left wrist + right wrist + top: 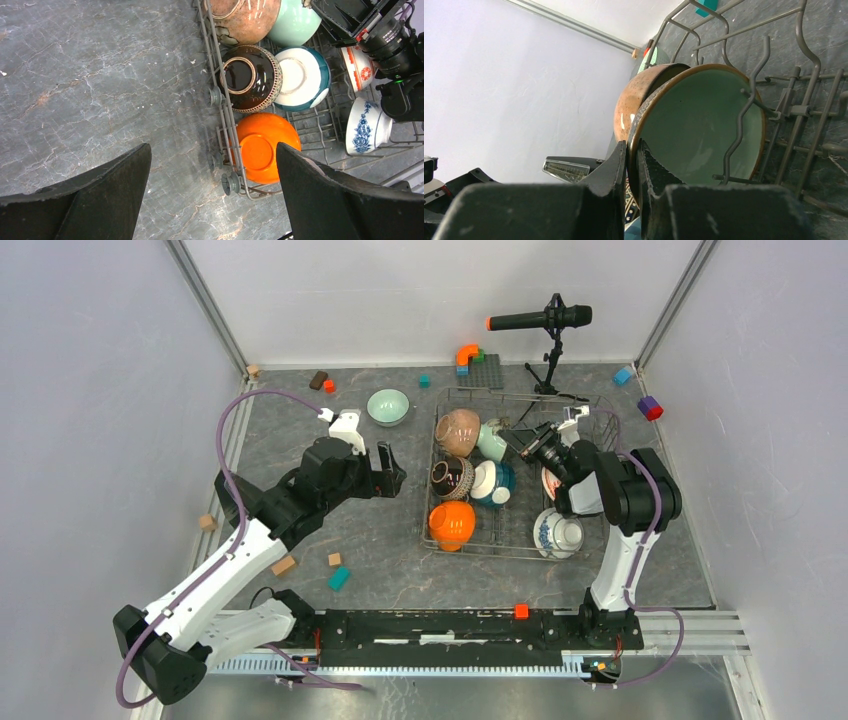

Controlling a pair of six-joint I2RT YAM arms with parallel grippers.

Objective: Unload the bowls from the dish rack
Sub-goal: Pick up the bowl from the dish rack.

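**Top view.** The dish rack [495, 552] stands on the table [390, 575], right of centre and closer to the far edge than to the near one. Seven bowls sit in it.

- **Along the rack's left side, far to near:** brown speckled bowl [458, 432], dark striped bowl [452, 478], orange bowl [452, 525]. In the left wrist view the last two show their foot rings.
- **Just right of these:** pale green bowl [490, 443], touching the brown speckled bowl, and teal bowl [493, 483].
- **Toward the rack's right side:** red-white bowl [548, 483], partly hidden by the right arm, and blue-white bowl [557, 533] at the near right corner of the rack.
- **Outside the rack:** a loose green bowl [388, 406] stands upright on the table, left of the rack and toward the far edge.

**Left end effector** [212, 200]: released, fingers spread wide and empty, above bare table just beside the rack's left side.

**Right end effector** [633, 150]: fingers drawn nearly together, clenched on the rim of the pale green bowl.
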